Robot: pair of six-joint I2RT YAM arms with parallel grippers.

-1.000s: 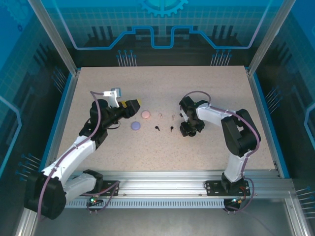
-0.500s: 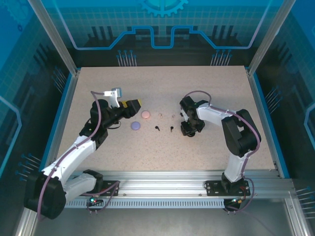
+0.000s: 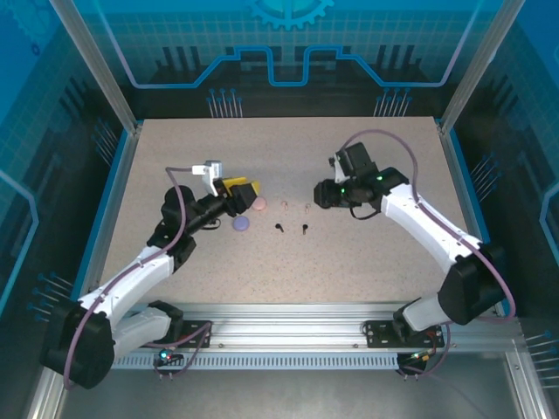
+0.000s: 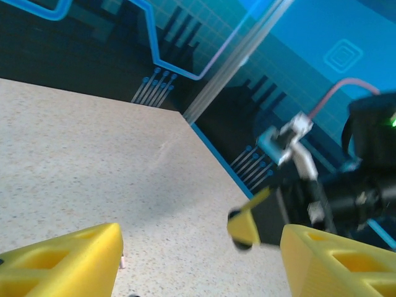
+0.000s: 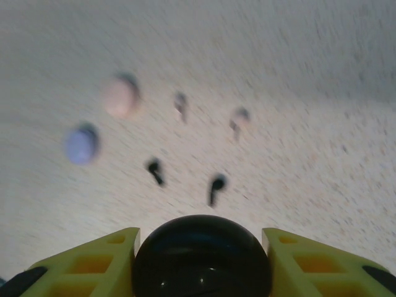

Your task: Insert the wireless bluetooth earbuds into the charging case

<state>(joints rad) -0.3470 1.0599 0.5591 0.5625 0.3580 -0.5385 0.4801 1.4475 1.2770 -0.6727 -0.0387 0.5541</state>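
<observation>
Your right pincer (image 5: 201,244) is clamped on the round black case (image 5: 202,263); your left pincer (image 4: 198,266) stands apart, empty. Just ahead of the right pincer lie the black earbuds (image 5: 215,185), with the pale pink earbuds (image 5: 238,120) beyond. Expect light, hard, slippery pieces: pinch across the stem.

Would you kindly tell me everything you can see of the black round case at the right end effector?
The black case is a round, smooth dome, glossy like plastic, with small glints on it. No seam or lid line can be made out. It sits clamped between the yellow fingers of the right end effector, which touch its two sides, clear above the table.
</observation>
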